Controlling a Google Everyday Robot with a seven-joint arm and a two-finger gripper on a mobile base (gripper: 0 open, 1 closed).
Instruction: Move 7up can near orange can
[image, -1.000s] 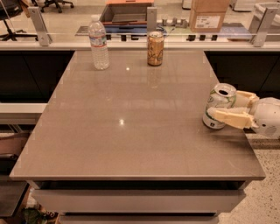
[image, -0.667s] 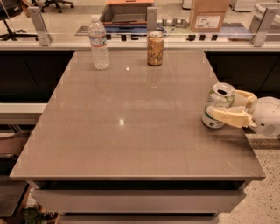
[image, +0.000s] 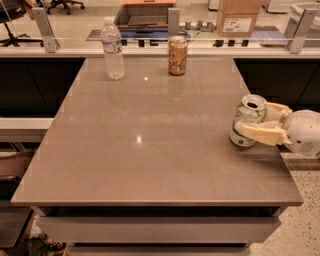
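Grey bench (image: 150, 160) — pincer (image: 248, 126) clenched on upright 7up can (image: 246, 112) at right edge; orange can (image: 177, 55) well apart, far side, near water bottle (image: 113, 49).

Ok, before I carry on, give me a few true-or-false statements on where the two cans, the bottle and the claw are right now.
1. The 7up can stands right beside the orange can. False: it is near the table's right edge, while the orange can is at the far edge, well apart.
2. The claw is closed around the 7up can, reaching in from the right. True.
3. The water bottle lies on its side. False: it stands upright.
4. The water bottle is to the left of the orange can. True.
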